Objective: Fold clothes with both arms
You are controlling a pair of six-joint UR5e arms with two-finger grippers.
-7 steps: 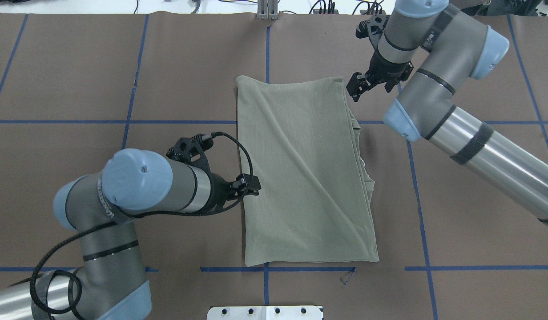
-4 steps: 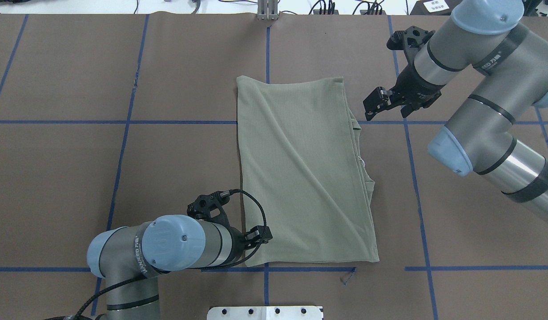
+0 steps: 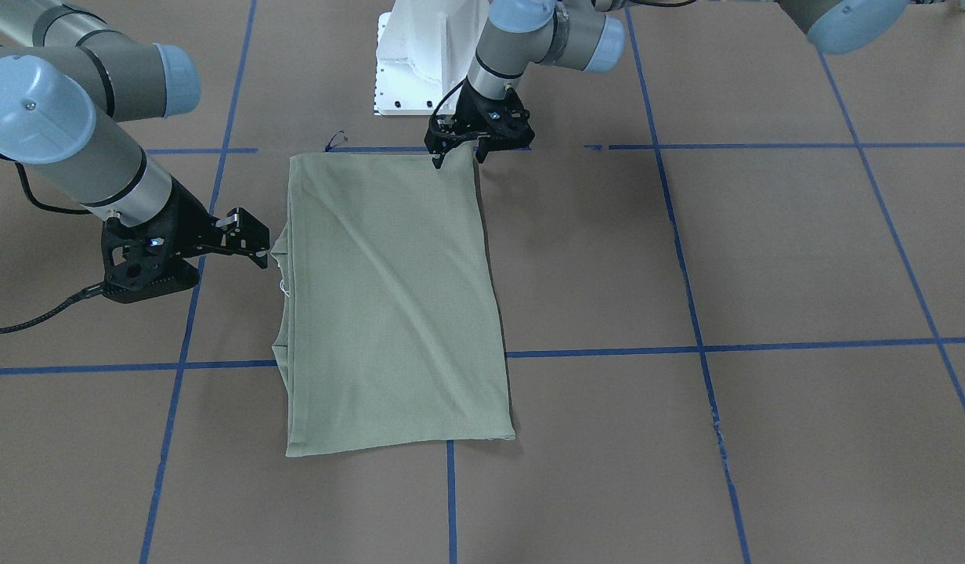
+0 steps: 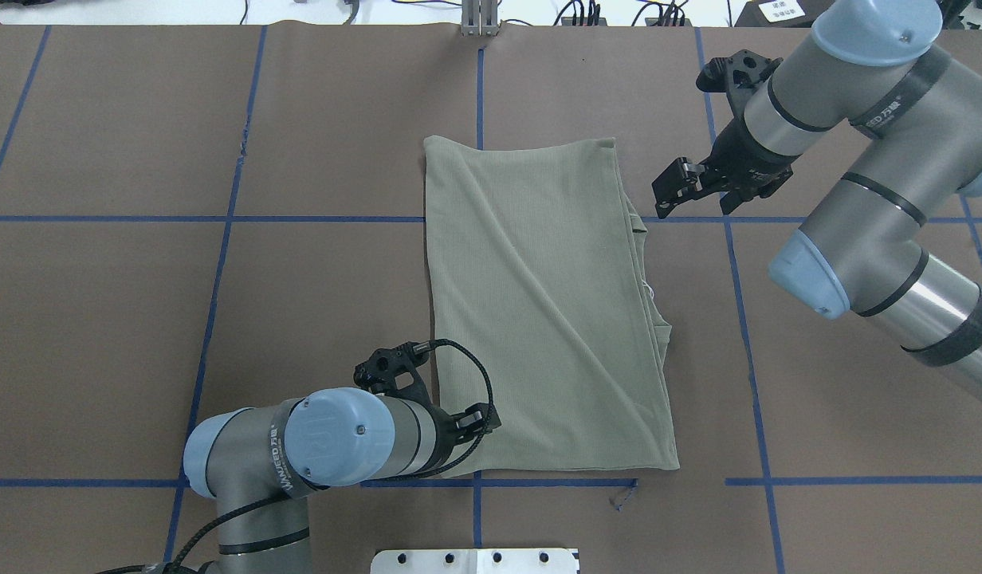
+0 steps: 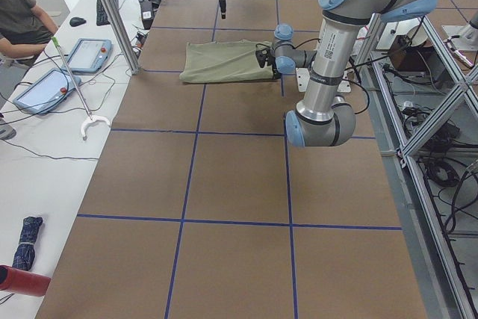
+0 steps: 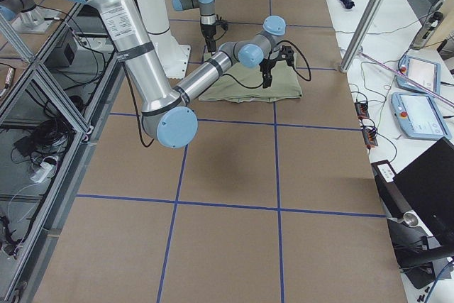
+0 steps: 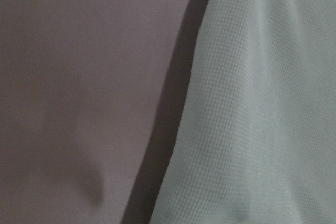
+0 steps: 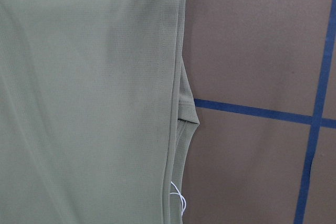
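Note:
The clothes, one pale sage-green shirt (image 4: pixel 539 303), lie folded into a tall rectangle in the middle of the brown table (image 4: pixel 140 319). My left gripper (image 4: pixel 479 421) sits low at the shirt's near left corner, open, its fingers either side of that corner in the front-facing view (image 3: pixel 457 154). The left wrist view shows only the knit edge (image 7: pixel 262 103) very close. My right gripper (image 4: pixel 668 191) hovers open just off the shirt's right edge, holding nothing (image 3: pixel 251 235). In the right wrist view I see that layered edge (image 8: pixel 89 103) and a white string (image 8: pixel 178 200).
Blue tape lines (image 4: pixel 220 239) grid the table. The white pedestal plate (image 4: pixel 475 560) stands at the near edge, close behind my left arm. In the exterior left view a person (image 5: pixel 19 20) sits at a side table with tablets (image 5: pixel 86 54) beyond a metal pole (image 5: pixel 112 13).
My left gripper slid along the shirt's left edge from its middle to the near corner. My right gripper drew back from the far right corner, rightward and slightly nearer. The shirt lies unchanged.

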